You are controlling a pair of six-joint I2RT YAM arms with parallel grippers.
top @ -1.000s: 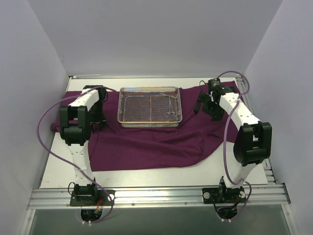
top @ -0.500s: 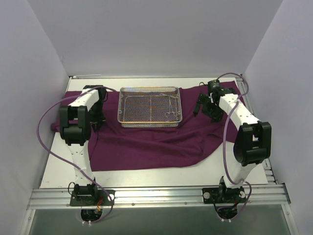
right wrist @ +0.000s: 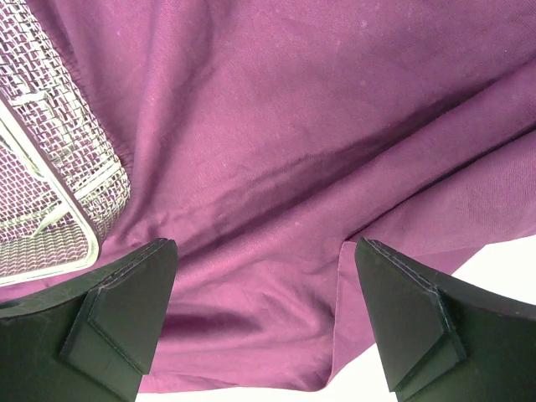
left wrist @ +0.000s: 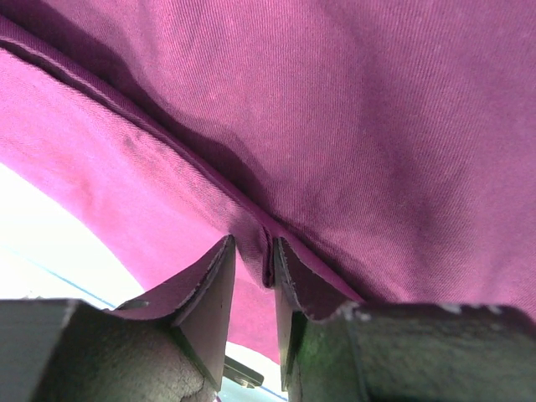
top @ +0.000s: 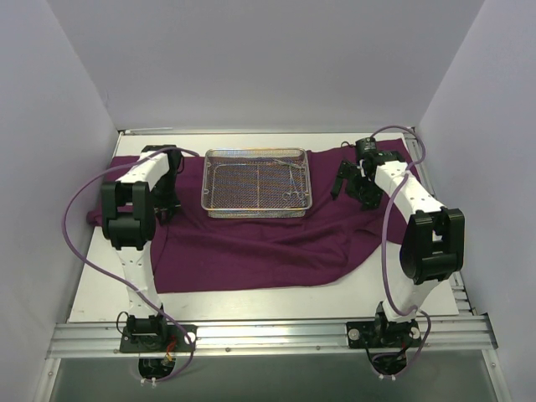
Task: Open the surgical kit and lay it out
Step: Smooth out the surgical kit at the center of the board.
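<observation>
The dark purple cloth wrap (top: 251, 247) lies spread open on the table. The silver wire-mesh tray (top: 255, 213) sits on its back middle, with thin metal instruments (top: 291, 186) in its right part. My left gripper (top: 167, 208) is low on the cloth's left side. In the left wrist view it (left wrist: 254, 260) is closing on a raised fold of the cloth (left wrist: 352, 126). My right gripper (top: 353, 186) is to the right of the tray. In the right wrist view it (right wrist: 264, 276) is wide open and empty above the cloth (right wrist: 293, 126), with the tray's corner (right wrist: 50, 193) at the left.
White walls close in the table on the left, back and right. Bare white tabletop (top: 276, 301) shows in front of the cloth and past its right edge (right wrist: 502, 268). Purple cables loop off both arms.
The right gripper has hardly moved. The left gripper has closed further, while the cloth and the tray look unchanged.
</observation>
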